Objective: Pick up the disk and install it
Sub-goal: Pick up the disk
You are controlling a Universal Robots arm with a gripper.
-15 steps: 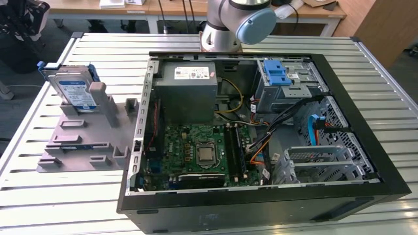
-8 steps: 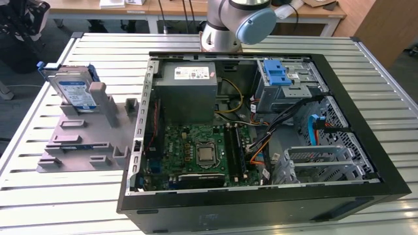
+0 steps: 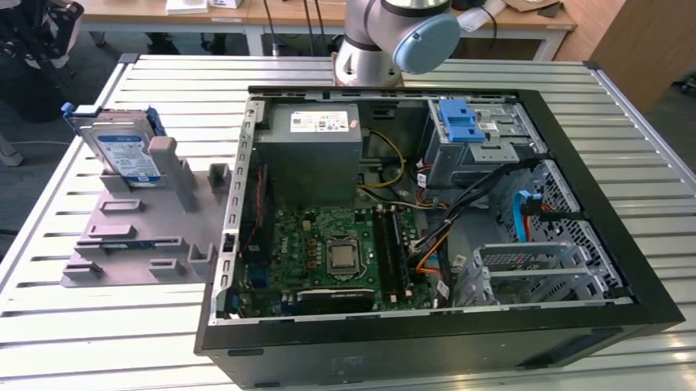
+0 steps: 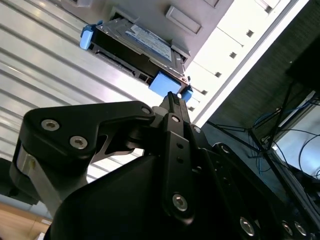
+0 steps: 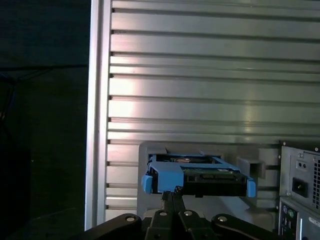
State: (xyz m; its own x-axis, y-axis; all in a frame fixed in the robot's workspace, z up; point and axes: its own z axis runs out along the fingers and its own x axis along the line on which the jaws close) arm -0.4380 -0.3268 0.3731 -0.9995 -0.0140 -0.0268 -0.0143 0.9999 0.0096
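The disk [image 3: 120, 151] is a silver hard drive with a blue-and-white label in a blue plastic carrier. It stands on edge in a slot of the grey holder [image 3: 130, 244], at the exterior view's left, outside the computer case. In both wrist views my gripper [image 4: 173, 97] [image 5: 172, 191] has its two dark fingers pressed together with nothing between them. The fingertips point at the disk [image 4: 145, 42] [image 5: 197, 175] from a short distance and do not touch it. The disk's connector edge faces the first wrist view.
An open computer case [image 3: 435, 236] lies on the slatted metal table [image 3: 87, 326]. Inside are a grey power-supply box [image 3: 315, 138], a motherboard [image 3: 337, 252], a drive cage with a blue bracket [image 3: 462, 122] and a second metal cage [image 3: 533, 269]. My arm's base [image 3: 381, 41] stands behind the case.
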